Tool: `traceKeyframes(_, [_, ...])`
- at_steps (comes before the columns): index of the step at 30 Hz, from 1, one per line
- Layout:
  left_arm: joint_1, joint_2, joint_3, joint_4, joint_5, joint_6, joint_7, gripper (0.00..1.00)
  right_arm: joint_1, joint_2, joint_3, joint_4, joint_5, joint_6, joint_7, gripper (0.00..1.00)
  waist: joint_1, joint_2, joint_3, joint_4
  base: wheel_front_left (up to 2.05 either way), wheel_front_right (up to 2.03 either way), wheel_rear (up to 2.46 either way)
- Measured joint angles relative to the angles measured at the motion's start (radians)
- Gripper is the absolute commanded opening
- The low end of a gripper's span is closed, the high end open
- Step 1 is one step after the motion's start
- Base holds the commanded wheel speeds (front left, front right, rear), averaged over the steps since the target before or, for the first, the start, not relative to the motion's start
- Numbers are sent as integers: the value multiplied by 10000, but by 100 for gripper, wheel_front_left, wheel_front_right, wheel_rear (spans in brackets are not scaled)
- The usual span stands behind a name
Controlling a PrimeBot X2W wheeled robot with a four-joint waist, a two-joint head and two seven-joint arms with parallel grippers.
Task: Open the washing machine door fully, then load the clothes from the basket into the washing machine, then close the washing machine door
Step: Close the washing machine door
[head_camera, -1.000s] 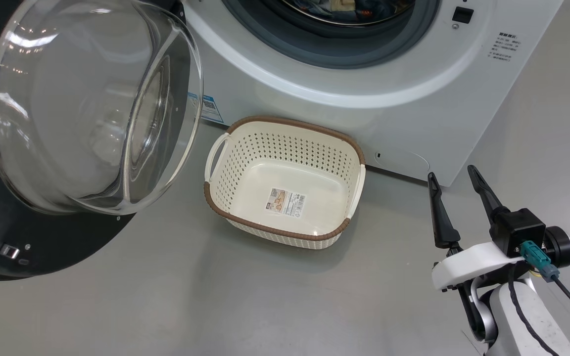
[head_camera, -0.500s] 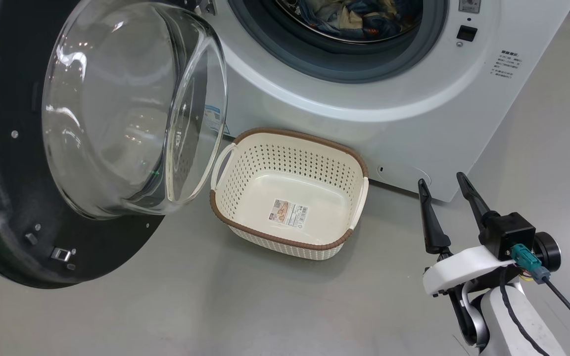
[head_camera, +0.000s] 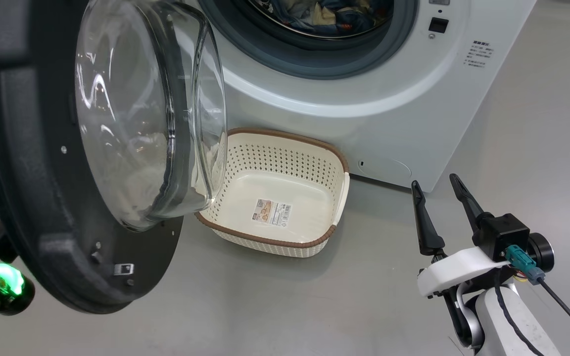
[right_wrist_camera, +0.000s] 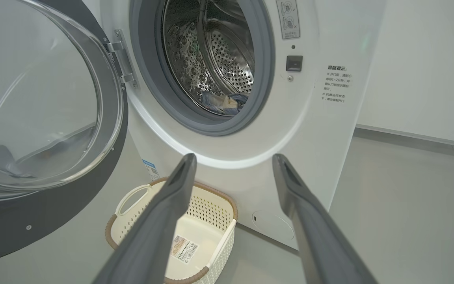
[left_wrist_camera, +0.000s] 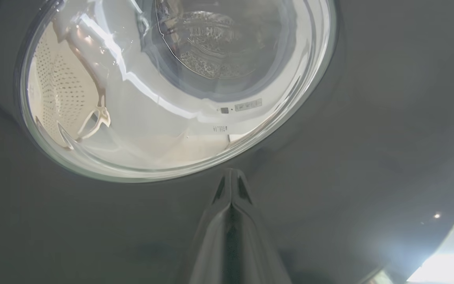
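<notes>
Before the washing machine (head_camera: 344, 94), the left gripper (left_wrist_camera: 231, 179), pinched shut on nothing, meets the washing machine door (head_camera: 27, 163); the right gripper (head_camera: 435, 181) gapes, empty.

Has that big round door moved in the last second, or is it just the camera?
Yes. The door has swung toward the washing machine: its glass now covers the left handle of the basket, which showed clear before.
</notes>
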Motion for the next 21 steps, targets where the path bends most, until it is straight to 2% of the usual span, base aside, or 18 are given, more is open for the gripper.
traceKeyframes(11, [280,-1126,-725,-1279,-418,-13,708,0,-7,19,-42,23,150,-17,-2,100,0,0,46,-674,0,0,0])
traceKeyframes(18, [291,-1866,-926,-1802,-326,-17,416,0,-30,27,52,23,157,-100,-4,100,0,0,113,-1006,0,0,0])
traceKeyframes(21, [352,-1912,-1037,-2031,-240,-17,337,0,-46,35,117,0,157,-104,-4,100,0,1,142,-1190,0,0,0])
